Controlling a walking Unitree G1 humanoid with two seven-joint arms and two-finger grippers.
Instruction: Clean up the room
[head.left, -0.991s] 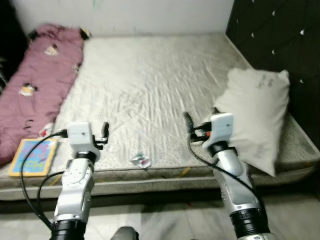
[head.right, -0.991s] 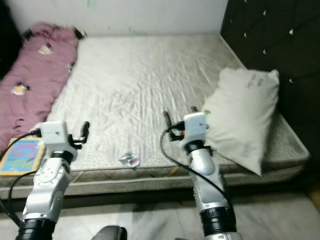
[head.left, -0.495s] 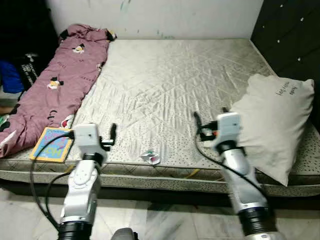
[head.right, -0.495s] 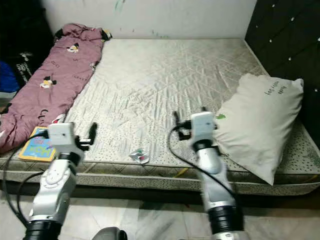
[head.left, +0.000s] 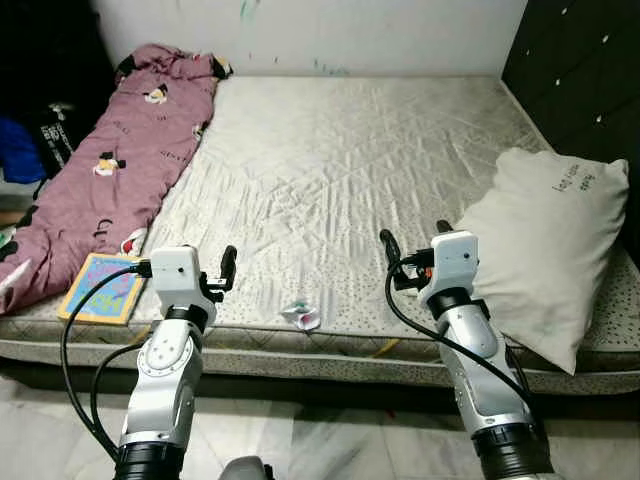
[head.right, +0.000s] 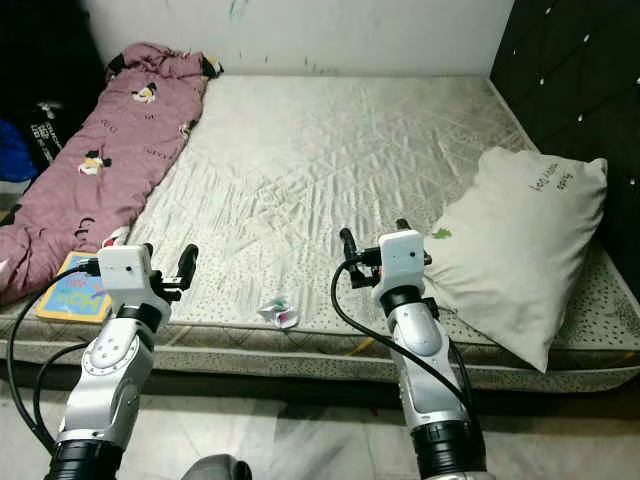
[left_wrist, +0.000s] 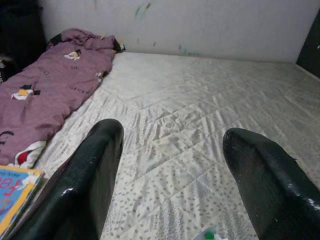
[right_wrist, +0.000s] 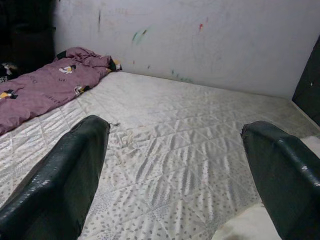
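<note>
A small crumpled wrapper (head.left: 302, 316) lies on the grey quilted mattress (head.left: 340, 170) close to its front edge. It sits between my two arms. A colourful book (head.left: 102, 288) rests on the front left corner of the bed, beside a long purple blanket (head.left: 120, 160). A white pillow (head.left: 545, 255) leans at the right side. My left gripper (head.right: 168, 256) hovers open over the bed's front edge, between the book and the wrapper. My right gripper (head.left: 413, 238) is open too, raised just left of the pillow. Neither holds anything.
A dark padded headboard (head.left: 585, 70) stands on the right and a white wall (head.left: 330, 30) runs behind the bed. Dark bags and a blue item (head.left: 22, 150) sit on the floor at the far left. Pale tiled floor (head.left: 330, 440) lies in front of the bed.
The camera has swung left and pulled back, so the bed's left side and the floor show more. Both arms stay raised and open; nothing on the bed has moved.
</note>
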